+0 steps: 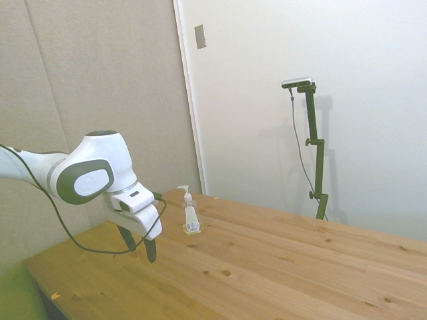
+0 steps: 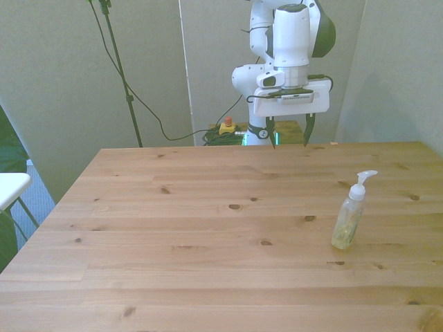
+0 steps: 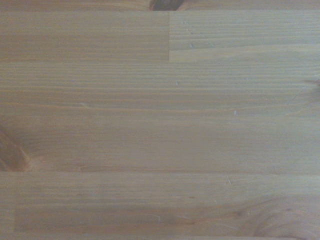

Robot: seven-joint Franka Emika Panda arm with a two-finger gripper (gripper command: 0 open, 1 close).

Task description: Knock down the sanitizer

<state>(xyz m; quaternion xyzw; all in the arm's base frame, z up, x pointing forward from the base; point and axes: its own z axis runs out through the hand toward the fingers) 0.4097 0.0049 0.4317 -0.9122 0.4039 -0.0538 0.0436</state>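
Observation:
The sanitizer (image 2: 350, 211) is a small clear pump bottle with a white pump top and a yellowish tint. It stands upright on the wooden table (image 2: 208, 242), toward the front view's right. The side view shows the sanitizer (image 1: 191, 213) near the table's far edge. My gripper (image 2: 289, 135) hangs over the table's far edge with its dark fingers pointing down and spread apart, empty. It is well away from the bottle. In the side view the gripper (image 1: 139, 248) sits to the picture's left of the bottle. The wrist view holds only bare wood grain (image 3: 160, 120).
A red button on a yellow box (image 2: 226, 124) lies on the robot's stand behind the table, with cables beside it. A white surface edge (image 2: 10, 187) shows at the front view's left.

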